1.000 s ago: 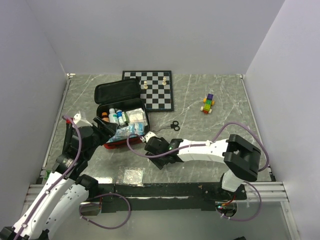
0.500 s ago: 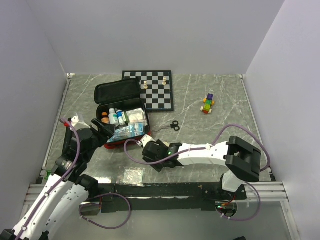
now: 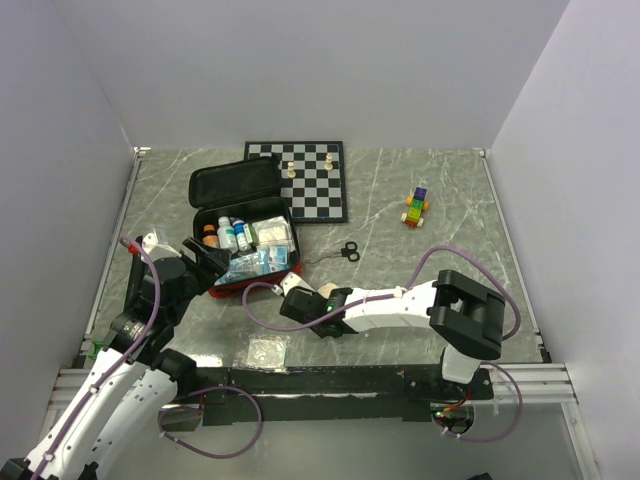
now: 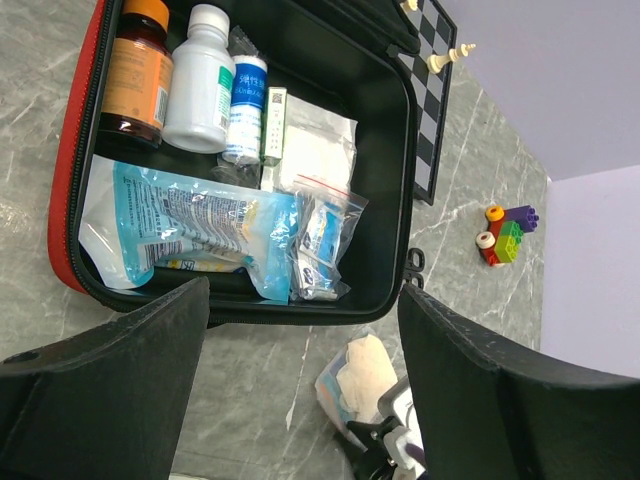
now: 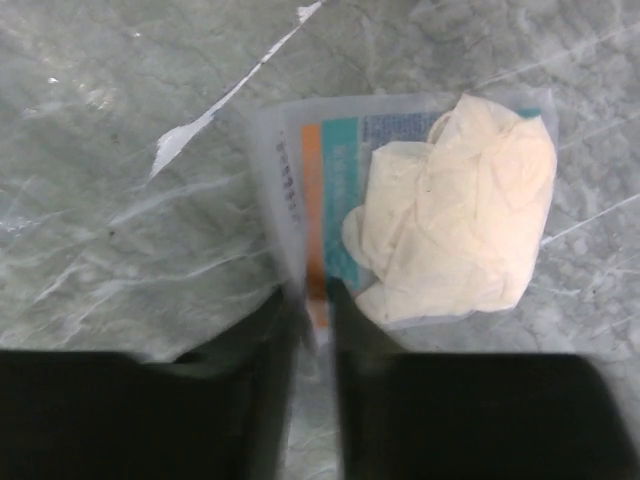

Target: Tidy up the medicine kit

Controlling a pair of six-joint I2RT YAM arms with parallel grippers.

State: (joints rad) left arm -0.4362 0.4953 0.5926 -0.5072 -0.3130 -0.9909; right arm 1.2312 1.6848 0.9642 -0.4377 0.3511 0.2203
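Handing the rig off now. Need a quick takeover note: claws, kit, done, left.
Left claw: open, empty, at the near edge of the medicine kit.
Right claw: shut on the edge of the glove pouch, which lies on the table in front of the kit.
Done: bottles and sachets in the open kit.
Left: glove pouch in; likely the clear packet and scissors too; close the kit.

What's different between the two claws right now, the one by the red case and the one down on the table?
The left gripper has its fingers wide apart; the right gripper has them pinched nearly together. The left gripper holds nothing, above the near edge of the open medicine kit; the right gripper grips the edge of a glove packet lying on the table. Both have two black fingers.
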